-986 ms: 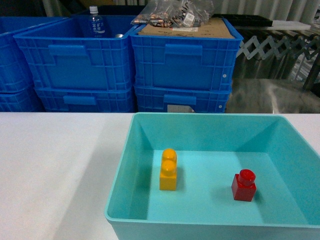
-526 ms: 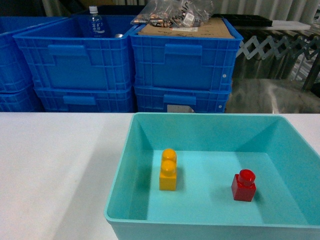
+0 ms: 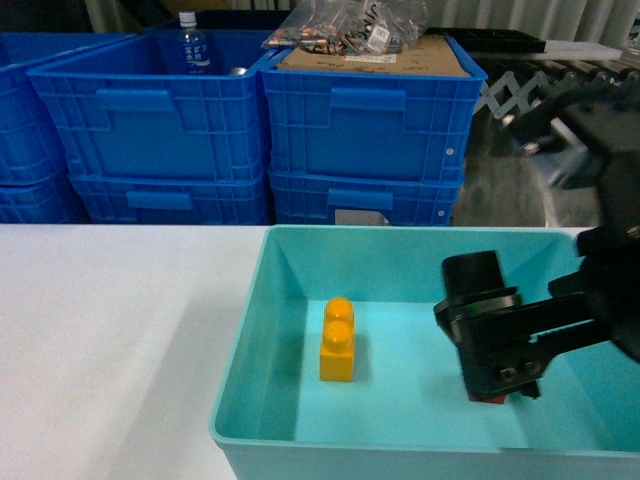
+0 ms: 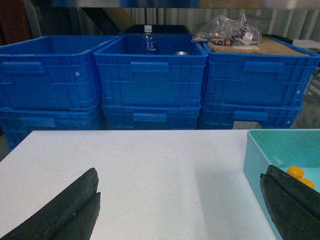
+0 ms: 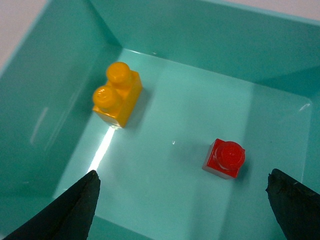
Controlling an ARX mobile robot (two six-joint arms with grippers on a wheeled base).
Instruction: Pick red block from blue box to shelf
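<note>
The red block stands stud-up on the floor of the blue box, towards its right side. My right gripper hangs open above the box floor, and the block lies just ahead of the gap between its fingers, nearer the right one. In the head view the right gripper reaches down into the blue box and covers the red block except for a thin sliver. My left gripper is open and empty over the white table, left of the blue box. The shelf is out of view.
A yellow-orange two-stud brick stands in the left half of the box. Stacked dark blue crates line the far side of the white table, one holding a bottle, another a cardboard sheet with a plastic bag.
The right arm has come into the head view from the right, and its gripper has dropped into the blue box over the red block. The bricks have not moved.
</note>
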